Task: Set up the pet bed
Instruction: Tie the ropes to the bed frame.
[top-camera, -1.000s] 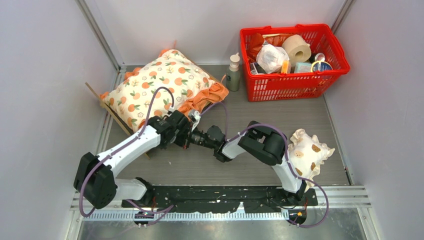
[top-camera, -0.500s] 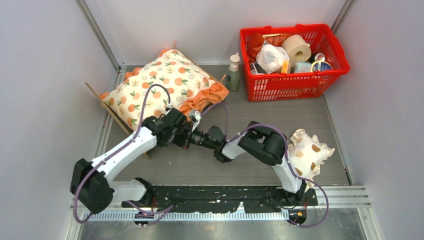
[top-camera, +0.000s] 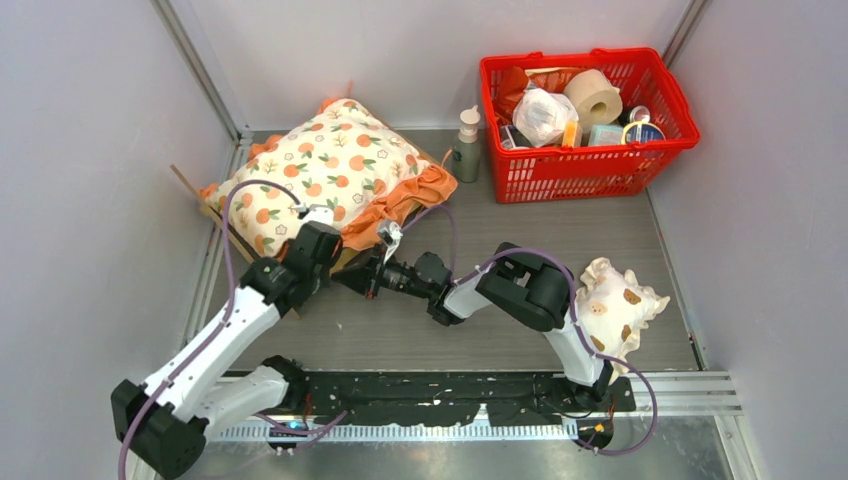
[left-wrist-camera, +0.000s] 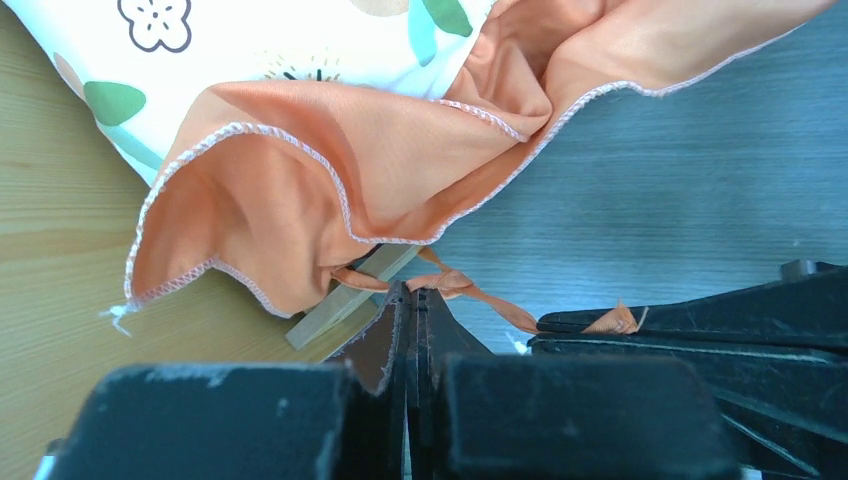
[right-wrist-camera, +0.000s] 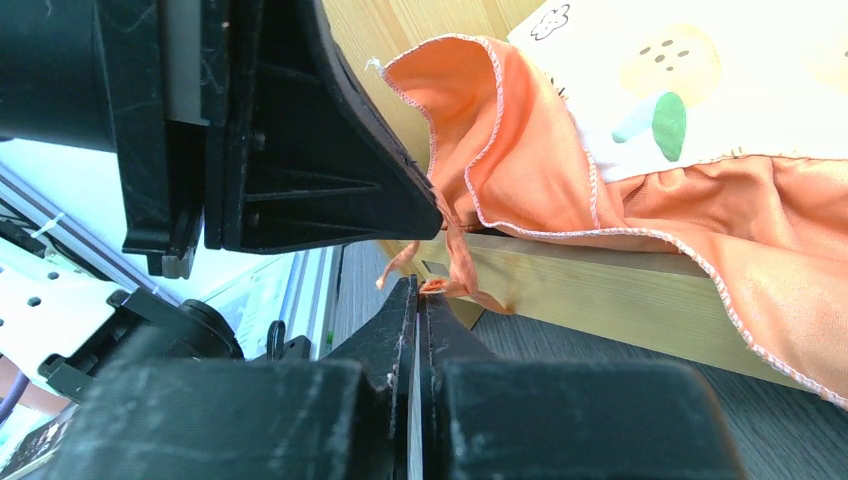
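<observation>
The pet bed (top-camera: 222, 225) is a light-wood frame, mostly hidden under the orange-print cushion (top-camera: 330, 170); its wood shows in the left wrist view (left-wrist-camera: 60, 250) and in the right wrist view (right-wrist-camera: 600, 290). A thin orange tie string (left-wrist-camera: 455, 285) hangs from the cushion's ruffle at the bed's near corner. My left gripper (left-wrist-camera: 413, 296) is shut with the string pinched at its tips. My right gripper (right-wrist-camera: 420, 292) is shut on another piece of the tie string (right-wrist-camera: 455, 270). In the top view the two grippers meet tip to tip, left (top-camera: 338, 266) and right (top-camera: 365, 278).
A red basket (top-camera: 585, 165) of supplies stands at the back right, with a pump bottle (top-camera: 466, 145) beside it. A small cream frilled pillow (top-camera: 615, 305) with brown spots lies at the right by the right arm's base. Walls close in on three sides.
My left arm has swung out to the left and its wrist has drawn back a little to the left, still at the cushion's corner. The right arm has stayed put.
</observation>
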